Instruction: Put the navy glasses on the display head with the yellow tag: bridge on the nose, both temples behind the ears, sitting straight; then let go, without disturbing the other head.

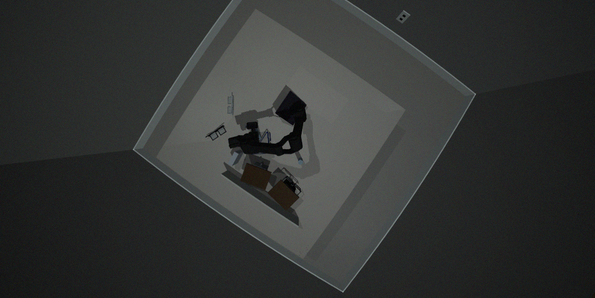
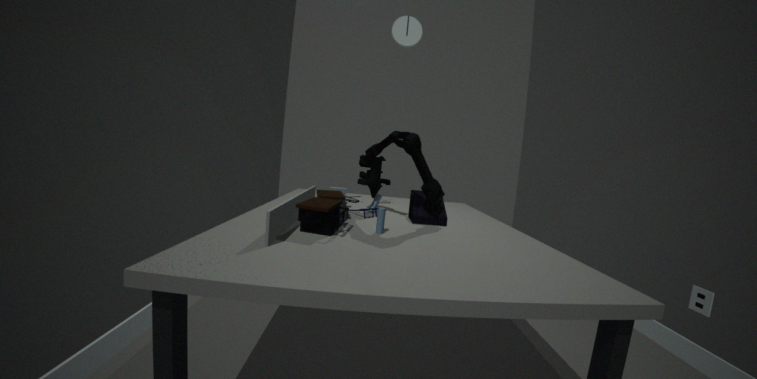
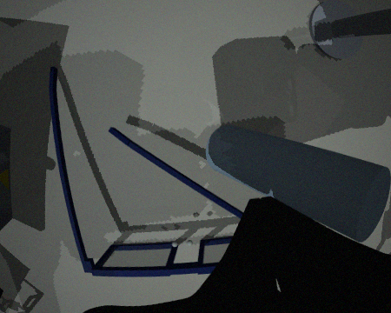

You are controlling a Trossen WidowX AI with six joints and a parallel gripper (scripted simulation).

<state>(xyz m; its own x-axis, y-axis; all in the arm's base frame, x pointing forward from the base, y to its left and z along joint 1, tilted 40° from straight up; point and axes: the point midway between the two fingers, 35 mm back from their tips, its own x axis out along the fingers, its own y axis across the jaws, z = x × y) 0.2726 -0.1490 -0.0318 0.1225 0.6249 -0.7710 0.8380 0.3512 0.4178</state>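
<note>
The navy glasses (image 1: 268, 136) (image 2: 369, 213) (image 3: 131, 272) stand on the table with temples spread; in the wrist view my gripper hides one lens. My gripper (image 2: 374, 196) (image 3: 260, 208) is shut with nothing seen in it, its tip by a blue-grey cylinder (image 2: 375, 201) (image 3: 300, 178), which leans; touching is unclear. The brown-topped head (image 1: 256, 175) (image 2: 331, 194) (image 3: 4, 178) beyond the glasses seems to bear the yellow tag, at the wrist view's left edge. The other head (image 1: 284, 194) (image 2: 319, 219) has black glasses at its face. Fingertips are hidden in the top view.
A second cylinder (image 1: 300, 162) (image 2: 380, 221) stands upright near the other head. A pale panel (image 2: 291, 214) stands behind both heads. Black glasses (image 1: 216, 132) and a clear pair (image 1: 231, 105) lie farther off. A light-blue plate (image 1: 234, 158) is beside the tagged head.
</note>
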